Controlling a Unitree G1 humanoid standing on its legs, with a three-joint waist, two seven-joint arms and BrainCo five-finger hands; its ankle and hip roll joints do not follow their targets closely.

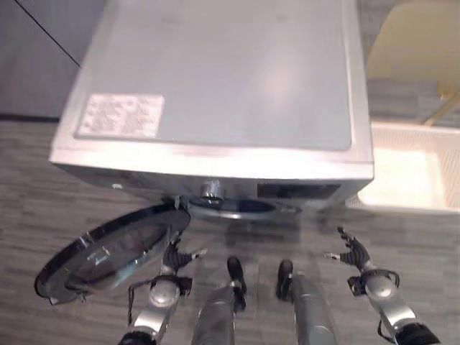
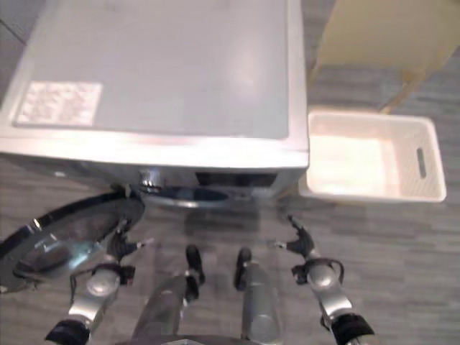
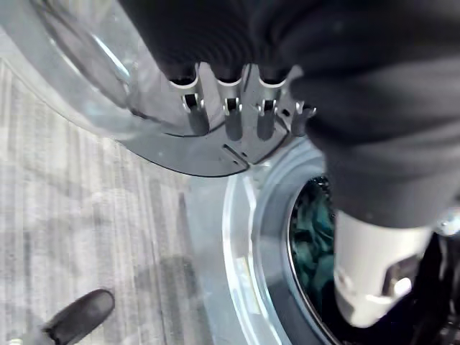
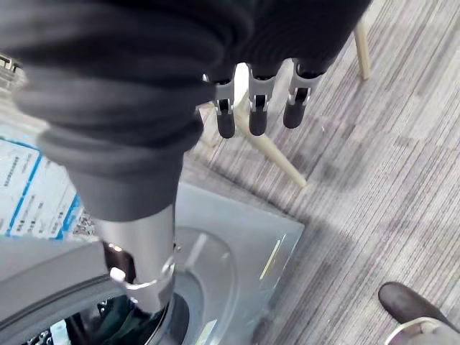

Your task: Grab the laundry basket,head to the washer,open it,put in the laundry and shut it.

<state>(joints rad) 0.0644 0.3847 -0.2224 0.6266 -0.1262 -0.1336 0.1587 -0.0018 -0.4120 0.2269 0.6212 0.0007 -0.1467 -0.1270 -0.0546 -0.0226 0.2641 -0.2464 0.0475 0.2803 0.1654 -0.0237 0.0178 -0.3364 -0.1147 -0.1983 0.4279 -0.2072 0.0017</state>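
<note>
I stand before the washer [image 1: 215, 93], whose round glass door [image 1: 108, 248] hangs swung open to my left, near the floor. My left hand [image 1: 172, 260] sits just beside the door's right rim with its fingers [image 3: 230, 118] straight and slightly apart, holding nothing; whether they actually touch the rim I cannot confirm. My right hand [image 2: 302, 243] hovers free to the right of the drum opening [image 1: 231, 207], fingers straight and relaxed, also empty. The laundry basket [image 2: 420, 188] rests on a chair just beside the washer's right side and appears empty; dark teal laundry [image 3: 310, 230] shows inside the drum. By my judgement the loading is done and closing the door remains. The door will likely handle as a stiff, moderately heavy hinged part with smooth, slippery glass at its centre; contact is best made on the outer frame rim opposite the hinge, with a flat push and no need to grip. The hinge is hidden under the washer's front edge, the latch is hard to make out, and the drum's depth is blocked by my own hands in both wrist views.
</note>
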